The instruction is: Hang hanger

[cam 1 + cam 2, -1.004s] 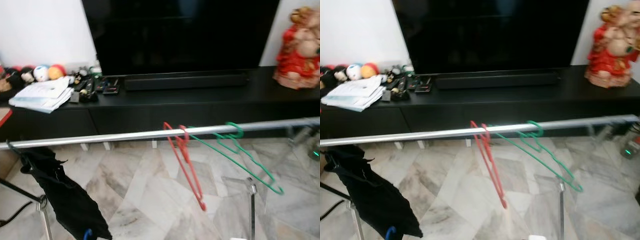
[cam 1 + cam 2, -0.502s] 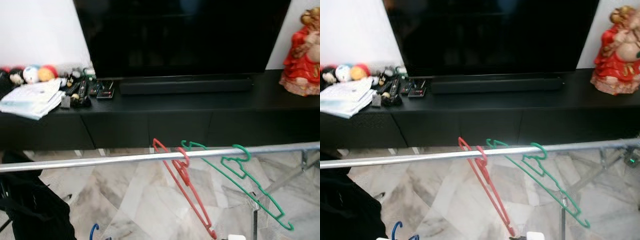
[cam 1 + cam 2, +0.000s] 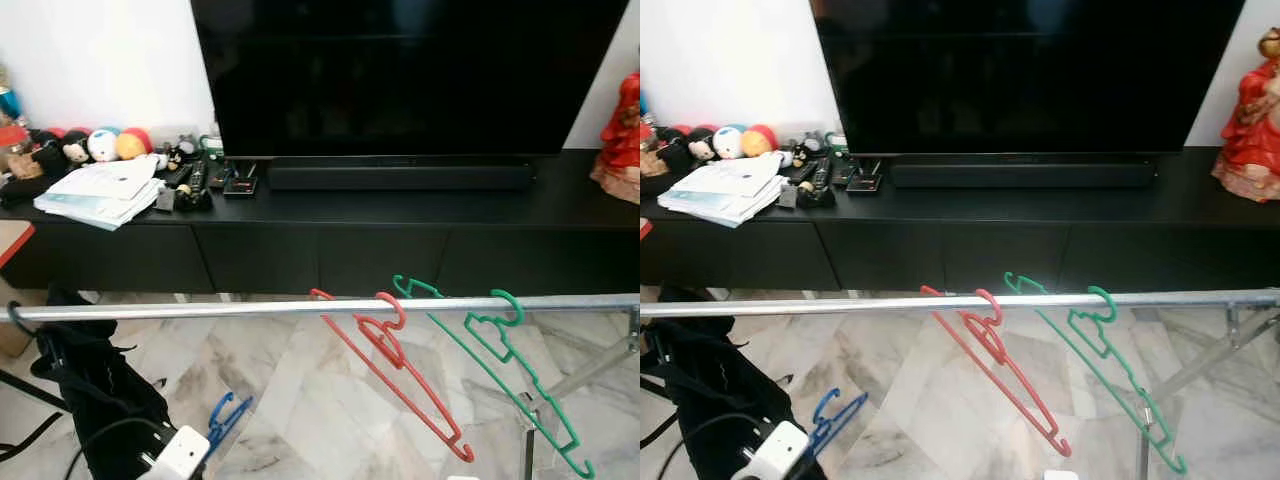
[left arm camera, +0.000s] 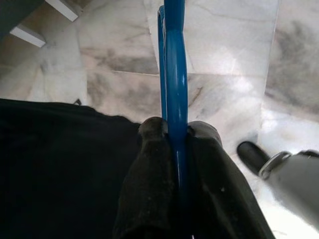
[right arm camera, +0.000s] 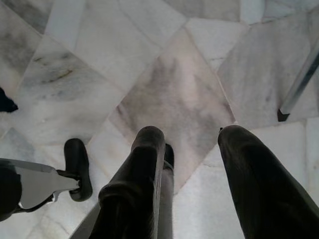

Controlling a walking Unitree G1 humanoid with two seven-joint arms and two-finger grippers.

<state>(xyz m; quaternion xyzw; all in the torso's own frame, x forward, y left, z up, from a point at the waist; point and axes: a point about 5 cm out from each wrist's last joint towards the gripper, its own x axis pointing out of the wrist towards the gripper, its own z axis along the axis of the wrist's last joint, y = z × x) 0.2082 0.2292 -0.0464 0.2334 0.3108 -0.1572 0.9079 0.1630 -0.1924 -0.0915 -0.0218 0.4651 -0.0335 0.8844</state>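
Silver rail [image 3: 200,310]: runs horizontal across the room in front of a black TV cabinet [image 3: 330,240]. Red hanger [image 3: 395,365]: hooked on rail near its middle, body slanting down toward robot's right. Green hanger [image 3: 500,375]: hooked on rail just right of the red one, slanting the same way, apart from it. Blue hanger [image 3: 225,420]: low at left, below rail, not on rail; thin blue bar pinched between the two black fingers [image 4: 149,189] of left gripper [image 4: 175,133], fingers clenched tight on it, bar extending away over the floor. Black cloth [image 3: 95,385]: draped off left end of rail, hanging beside left gripper. White block w/ dark cable [image 3: 178,455]: low at left, next to blue hanger. Right gripper [image 5: 192,137]: fingers spread apart, grasping nothing, pointing down at marble floor [image 5: 164,74]. Stand leg [image 5: 299,84]: grey, slanted, foot on floor near right gripper. Cabinet top: TV [image 3: 410,80], black soundbar [image 3: 400,177], stack of papers [image 3: 100,190], small plush toys [image 3: 100,145], remotes & small items [image 3: 205,180], red figurine [image 3: 1252,120] at far right. White wall [image 3: 100,60] behind.
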